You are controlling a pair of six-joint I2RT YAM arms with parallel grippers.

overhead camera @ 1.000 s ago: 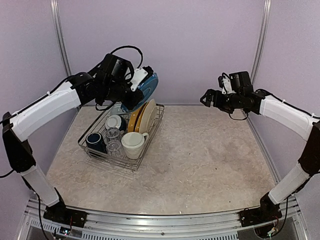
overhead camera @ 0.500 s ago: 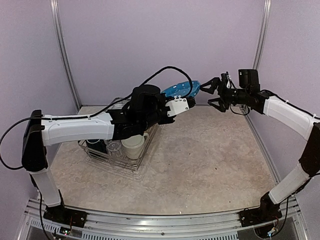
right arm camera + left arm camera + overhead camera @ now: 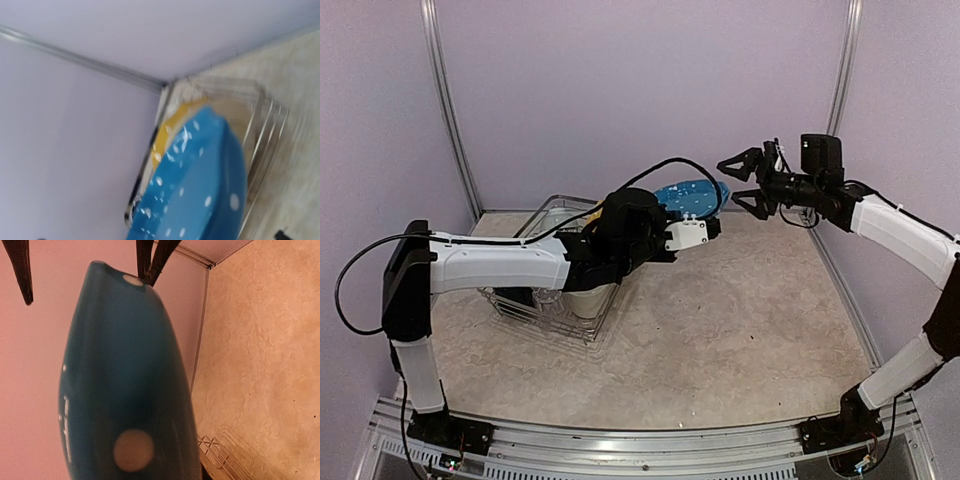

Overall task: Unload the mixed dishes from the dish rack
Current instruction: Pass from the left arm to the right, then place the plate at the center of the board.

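Observation:
My left gripper [image 3: 708, 220] is shut on the blue white-dotted plate [image 3: 688, 195] and holds it in the air, right of the dish rack [image 3: 556, 206]. The plate fills the left wrist view [image 3: 125, 380], so my own fingers are hidden there. My right gripper [image 3: 729, 180] is open, its jaws spread just right of the plate's rim, apart from it. The right wrist view shows the plate [image 3: 200, 190] close up, with a yellow plate [image 3: 170, 135] and the rack wires [image 3: 265, 130] behind. A large cream mug [image 3: 587, 300] shows in the rack under my left arm.
My left arm [image 3: 500, 265] stretches across the rack and hides most of its dishes. The right gripper's dark fingers [image 3: 150, 260] show at the top of the left wrist view. Purple walls with metal posts [image 3: 838, 80] close the back and sides.
My left arm has swung the blue plate from above the rack out to the right, toward the right gripper. My right gripper has risen a little, its jaws still spread toward the plate.

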